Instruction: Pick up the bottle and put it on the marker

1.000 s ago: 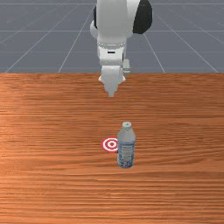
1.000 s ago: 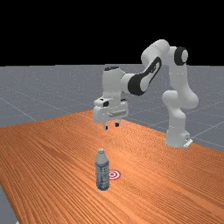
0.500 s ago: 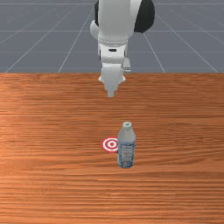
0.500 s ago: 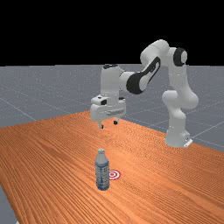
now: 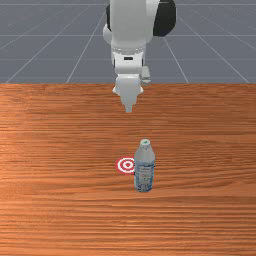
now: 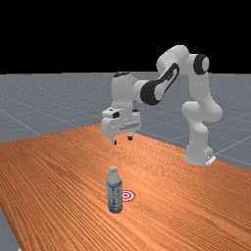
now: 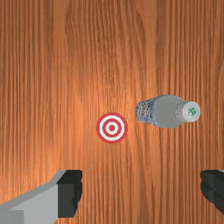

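Observation:
My gripper [image 6: 122, 140] hangs open and empty in the air, well above the height of the bottle cap. In the wrist view the gripper [image 7: 141, 192] has its black fingertips wide apart, only wood between them. The bottle [image 5: 144, 169], clear on top with a blue-white label, stands upright on the table. Its white cap with a green mark faces the camera on the bottle [image 7: 168, 111] in the wrist view. Beside its base lies the flat red-and-white ringed marker [image 7: 112, 128]; in the front view the bottle hides the right edge of the marker [image 5: 126, 165].
The wooden table [image 5: 60, 200] lies under everything. In the far view the arm's base [image 6: 198, 152] stands on the table at the right, and the arm reaches over from there.
Over the last second my hand has shifted slightly to the far view's left; in the last half second it has hardly moved. Bottle and marker stay where they were.

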Robot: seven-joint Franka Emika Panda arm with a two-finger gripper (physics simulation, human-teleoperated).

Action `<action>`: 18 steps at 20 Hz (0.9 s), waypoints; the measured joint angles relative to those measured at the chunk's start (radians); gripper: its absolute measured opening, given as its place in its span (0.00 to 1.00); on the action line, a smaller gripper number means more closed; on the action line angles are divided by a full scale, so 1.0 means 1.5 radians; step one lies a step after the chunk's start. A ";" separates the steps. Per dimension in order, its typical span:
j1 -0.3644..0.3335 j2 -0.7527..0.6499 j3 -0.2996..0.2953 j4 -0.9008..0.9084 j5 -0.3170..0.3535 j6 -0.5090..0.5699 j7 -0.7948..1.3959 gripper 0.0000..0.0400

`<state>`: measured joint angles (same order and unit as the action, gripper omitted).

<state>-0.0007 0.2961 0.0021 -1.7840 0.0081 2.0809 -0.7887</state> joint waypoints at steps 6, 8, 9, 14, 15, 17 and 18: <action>0.001 0.007 -0.003 0.013 -0.010 -0.016 0.006 1.00; 0.023 0.031 -0.019 0.049 -0.078 -0.022 0.051 1.00; 0.025 0.053 -0.021 0.083 -0.080 -0.034 0.052 1.00; 0.011 0.116 -0.008 0.174 -0.032 -0.048 0.020 1.00; 0.014 0.122 -0.011 0.185 -0.040 -0.063 0.025 1.00; 0.008 0.120 0.001 0.182 -0.038 -0.059 -0.027 1.00; 0.012 0.121 0.003 0.183 -0.039 -0.059 -0.024 1.00</action>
<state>0.0174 0.4772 0.0064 -1.5100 -0.0504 1.9920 -0.8245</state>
